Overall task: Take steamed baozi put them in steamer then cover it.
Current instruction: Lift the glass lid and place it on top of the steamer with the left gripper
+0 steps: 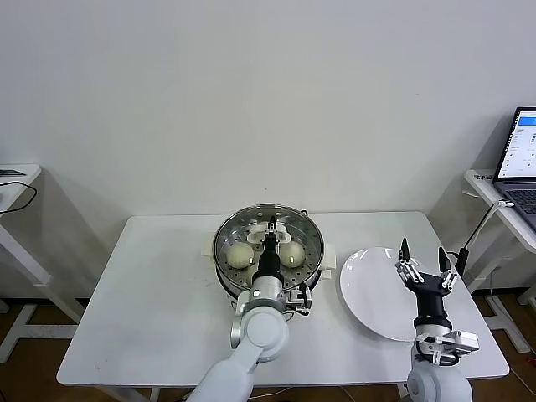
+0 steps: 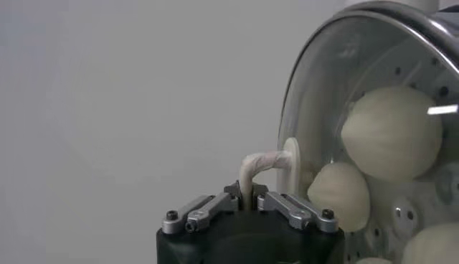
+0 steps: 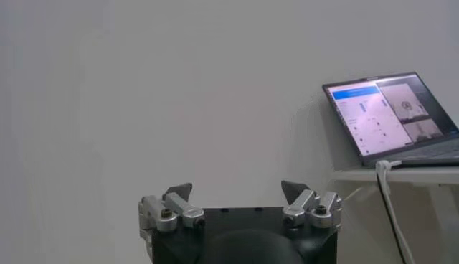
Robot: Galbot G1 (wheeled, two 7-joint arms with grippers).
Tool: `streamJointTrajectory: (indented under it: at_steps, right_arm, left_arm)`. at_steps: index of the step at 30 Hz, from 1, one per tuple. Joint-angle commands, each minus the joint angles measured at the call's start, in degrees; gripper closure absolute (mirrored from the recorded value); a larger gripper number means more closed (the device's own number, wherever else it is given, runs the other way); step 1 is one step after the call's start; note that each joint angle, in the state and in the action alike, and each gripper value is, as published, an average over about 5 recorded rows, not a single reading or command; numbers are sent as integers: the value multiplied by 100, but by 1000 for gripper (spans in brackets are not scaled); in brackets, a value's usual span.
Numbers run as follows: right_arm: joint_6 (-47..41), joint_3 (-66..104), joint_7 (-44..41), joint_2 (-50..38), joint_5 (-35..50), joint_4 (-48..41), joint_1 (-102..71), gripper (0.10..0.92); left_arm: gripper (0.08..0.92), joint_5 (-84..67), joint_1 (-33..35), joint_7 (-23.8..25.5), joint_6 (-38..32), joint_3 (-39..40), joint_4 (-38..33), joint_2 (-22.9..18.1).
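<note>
The steel steamer [image 1: 223, 280] stands mid-table on its white base. The clear glass cover [image 1: 251, 222] lies over its mouth; whether it rests fully on the rim I cannot tell. My left gripper [image 1: 270, 240] is shut on the cover's white handle [image 2: 264, 162], pinching it between the fingertips [image 2: 245, 192]. Through the glass cover [image 2: 337, 79] I see steamed baozi [image 2: 391, 133] on the perforated tray, another baozi [image 2: 341, 194] beside it, and two baozi [image 1: 241, 255] [image 1: 292, 253] in the head view. My right gripper [image 1: 424, 264] hangs open and empty above the white plate [image 1: 368, 293].
An empty white plate lies right of the steamer. A side table at far right carries an open laptop [image 3: 391, 115] with a cable [image 1: 481, 226] hanging down. Another small table [image 1: 17, 180] stands at far left.
</note>
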Motion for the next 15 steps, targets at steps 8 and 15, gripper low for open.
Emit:
streamJointTrajectory:
  at_steps: [8,15]
  right_arm:
    - [2,-36,-9,-22,-31,-8,22,203]
    - [23,-42,-12,-47,-20,-34,41,203]
  left_arm:
    - [793,32,173,-79,-150,-14,-292,92]
    - [610,6,568,-56,-137,52,-951,489]
